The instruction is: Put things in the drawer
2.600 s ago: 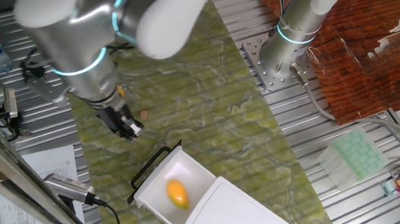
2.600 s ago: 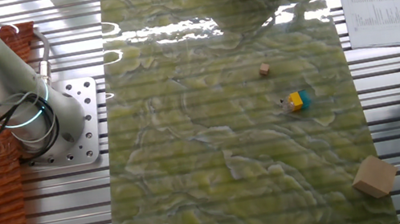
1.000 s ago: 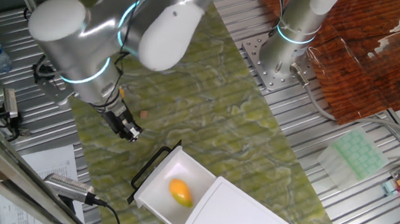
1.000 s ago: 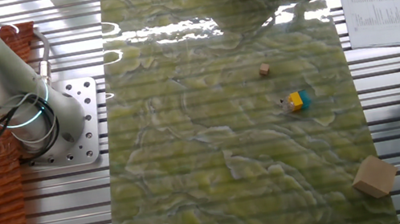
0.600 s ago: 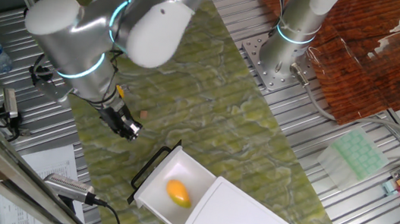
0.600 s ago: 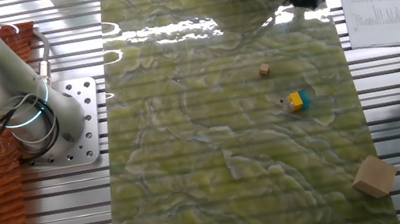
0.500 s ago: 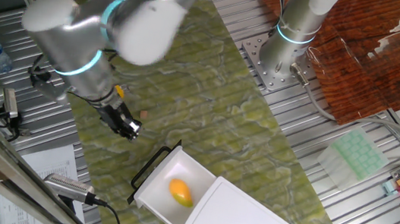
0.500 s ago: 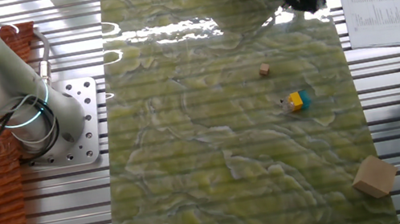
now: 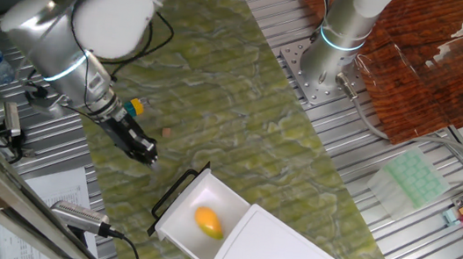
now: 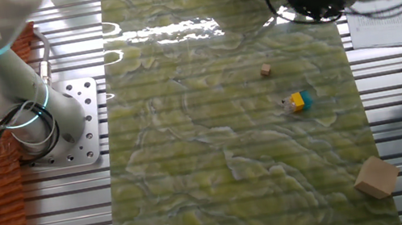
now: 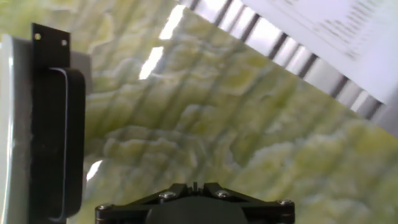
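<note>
While the lemon-shaped toy fruit [image 9: 208, 223] already lies in the open white drawer [image 9: 178, 216], the hand [image 9: 142, 150] has dropped lower over the last half second, staying near the same spot beside the drawer's front, which I judge to mean the arm is done with the fruit and is heading for the drawer's handle. The hand is closed; the hand view shows the drawer's black handle [image 11: 57, 143] at the left and the closed fingers at the bottom centre with only mat beyond them, so it seems to carry nothing. The fruit sits well apart from the hand, past the drawer's wire handle [image 9: 172, 192]. Nearer things are a small yellow-and-blue toy [image 10: 297, 101] and a tiny brown cube [image 10: 265, 71] on the mat.
</note>
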{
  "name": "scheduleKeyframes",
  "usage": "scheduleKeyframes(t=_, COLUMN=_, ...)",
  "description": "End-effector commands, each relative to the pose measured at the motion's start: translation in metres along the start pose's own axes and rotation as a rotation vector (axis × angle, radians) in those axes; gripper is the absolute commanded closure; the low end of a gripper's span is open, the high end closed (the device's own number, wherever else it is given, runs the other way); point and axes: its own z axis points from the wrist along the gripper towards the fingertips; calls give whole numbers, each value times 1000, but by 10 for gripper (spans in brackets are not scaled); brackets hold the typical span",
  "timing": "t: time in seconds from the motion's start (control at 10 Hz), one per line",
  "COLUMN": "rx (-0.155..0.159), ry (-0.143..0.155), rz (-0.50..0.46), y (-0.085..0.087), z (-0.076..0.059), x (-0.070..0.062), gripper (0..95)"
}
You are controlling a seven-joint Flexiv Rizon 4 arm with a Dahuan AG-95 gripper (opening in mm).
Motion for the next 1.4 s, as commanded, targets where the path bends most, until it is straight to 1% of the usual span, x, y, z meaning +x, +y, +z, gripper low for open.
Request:
scheduleKeyframes(t=0.1, rx=16, ry=-20, rz=92, y=22, z=12, x=-6, gripper=950)
scheduleKeyframes(t=0.3, rx=41, ry=-26, rz=103, y=38, z=16, x=-9, gripper=950)
scheduleKeyframes(t=0.4, rx=68, ry=-16, rz=111, y=47, z=13, x=-9, gripper=950)
scheduleKeyframes(t=0.5, rx=69, ry=-16, rz=111, y=52, z=11, x=-9, gripper=950)
scheduleKeyframes(t=0.8, rx=68, ry=-16, rz=110, y=58, z=10, x=-9, gripper=950)
scheduleKeyframes(t=1.0, rx=74, ry=-21, rz=114, y=64, z=16, x=-10, gripper=950)
scheduleKeyframes(t=1.1, rx=78, ry=-28, rz=116, y=66, z=17, x=-10, gripper=950)
scheduleKeyframes(t=1.2, rx=85, ry=-27, rz=123, y=66, z=18, x=-10, gripper=950)
scheduleKeyframes(t=1.4, rx=79, ry=-25, rz=109, y=65, z=18, x=-10, gripper=950)
